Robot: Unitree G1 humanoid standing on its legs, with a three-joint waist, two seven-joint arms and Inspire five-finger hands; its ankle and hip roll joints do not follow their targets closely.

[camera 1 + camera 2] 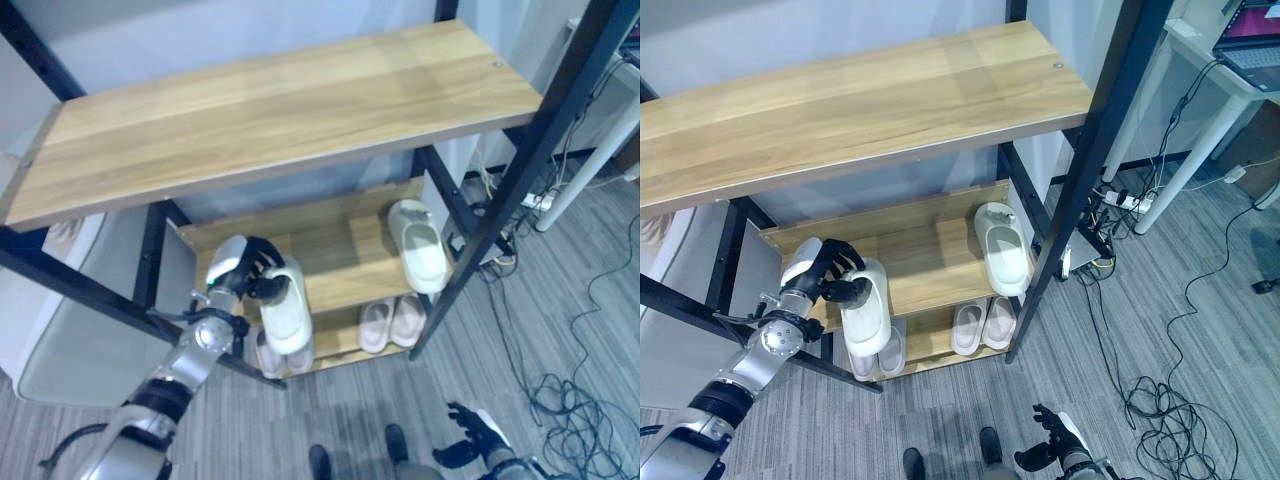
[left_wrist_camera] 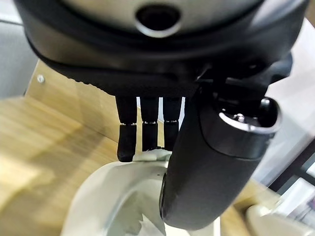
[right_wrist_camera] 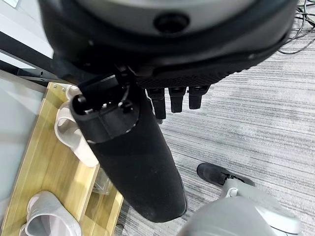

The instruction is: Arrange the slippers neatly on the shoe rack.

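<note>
My left hand (image 1: 250,268) is shut on a white slipper (image 1: 287,308) at the front left of the middle shelf (image 1: 340,262), its heel hanging past the shelf's front edge. In the left wrist view the fingers (image 2: 142,129) and thumb (image 2: 206,162) curl round the slipper's strap (image 2: 123,196). A second white slipper (image 1: 418,243) lies at the right end of the middle shelf. A pale pair (image 1: 392,322) stands on the bottom shelf, and another pair (image 1: 880,352) sits below the held slipper. My right hand (image 1: 472,432) hangs low above the floor, open and holding nothing.
The wide wooden top shelf (image 1: 270,110) overhangs the rack. Black frame posts (image 1: 520,170) run down the right side. Grey carpet (image 1: 560,330) with loose cables (image 1: 575,410) lies to the right. A white table leg (image 1: 575,185) stands to the right of the rack.
</note>
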